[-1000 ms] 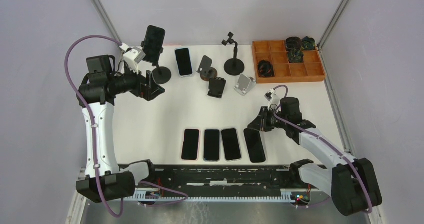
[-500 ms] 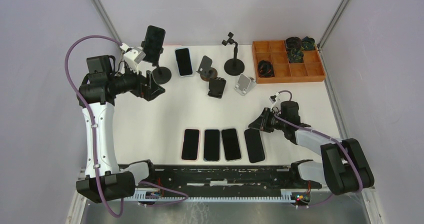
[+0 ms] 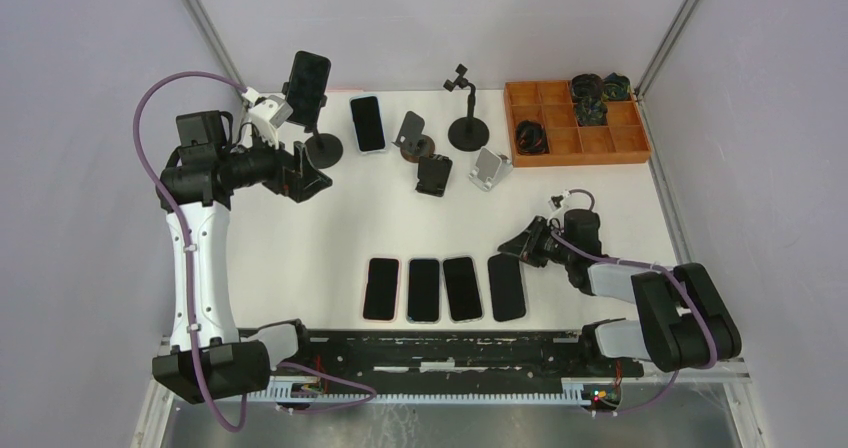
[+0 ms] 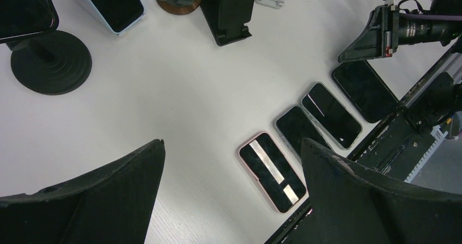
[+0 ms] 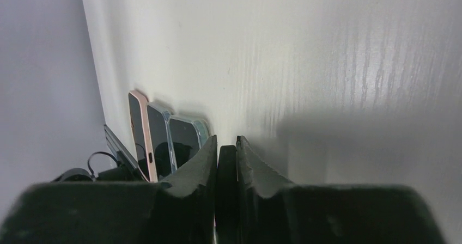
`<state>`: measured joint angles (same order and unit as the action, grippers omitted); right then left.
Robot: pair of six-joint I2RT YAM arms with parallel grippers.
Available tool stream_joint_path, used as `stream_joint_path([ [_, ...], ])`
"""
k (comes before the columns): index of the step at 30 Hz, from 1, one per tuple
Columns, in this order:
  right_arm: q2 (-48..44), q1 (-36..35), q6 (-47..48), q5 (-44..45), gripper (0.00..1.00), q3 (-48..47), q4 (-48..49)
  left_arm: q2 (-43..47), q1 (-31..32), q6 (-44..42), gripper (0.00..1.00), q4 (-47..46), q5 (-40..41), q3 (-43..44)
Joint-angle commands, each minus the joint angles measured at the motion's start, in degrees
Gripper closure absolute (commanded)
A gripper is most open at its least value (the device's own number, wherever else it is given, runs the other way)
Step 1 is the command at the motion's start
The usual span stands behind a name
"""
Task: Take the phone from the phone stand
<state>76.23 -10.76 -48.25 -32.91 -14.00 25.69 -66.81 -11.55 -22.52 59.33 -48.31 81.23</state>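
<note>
Left arm: upright from its base, elbow high, forearm level and pointing right over the far-left part of the table (image 3: 290, 258). Left gripper (image 3: 310, 174) has its jaws spread fully wide, nothing between them. Just beyond it, the phone (image 3: 308, 86) sits clamped in the phone stand (image 3: 322, 150), tilted, clear of the fingers.

Right arm: folded low, forearm pointing left. Right gripper (image 3: 511, 249) is slightly open, tips at the far end of the rightmost flat phone (image 3: 507, 288); whether it pinches that phone I cannot tell.
</note>
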Motion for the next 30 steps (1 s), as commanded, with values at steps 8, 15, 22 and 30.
stream_joint_path([
  [8, -9.6, 0.5, 9.4, 12.0, 0.19, -1.3, -11.7, -0.2, -0.2, 2.3, 0.0, -2.3, -2.7, -0.1],
  [15, -21.9, 0.4, 15.7, 21.1, 0.02, -3.3, -31.3, -0.4, -0.3, 3.2, 0.0, -2.6, -3.9, 0.2],
  [22, -32.7, 0.4, 16.5, 15.2, 0.1, 4.8, -39.1, -0.9, -0.3, 3.4, 0.0, -3.2, -4.3, -0.6],
  [30, -37.5, -3.0, 17.9, 8.1, 0.14, 9.5, -46.6, -1.5, -0.3, 4.0, 0.0, -3.4, -4.1, 0.2],
])
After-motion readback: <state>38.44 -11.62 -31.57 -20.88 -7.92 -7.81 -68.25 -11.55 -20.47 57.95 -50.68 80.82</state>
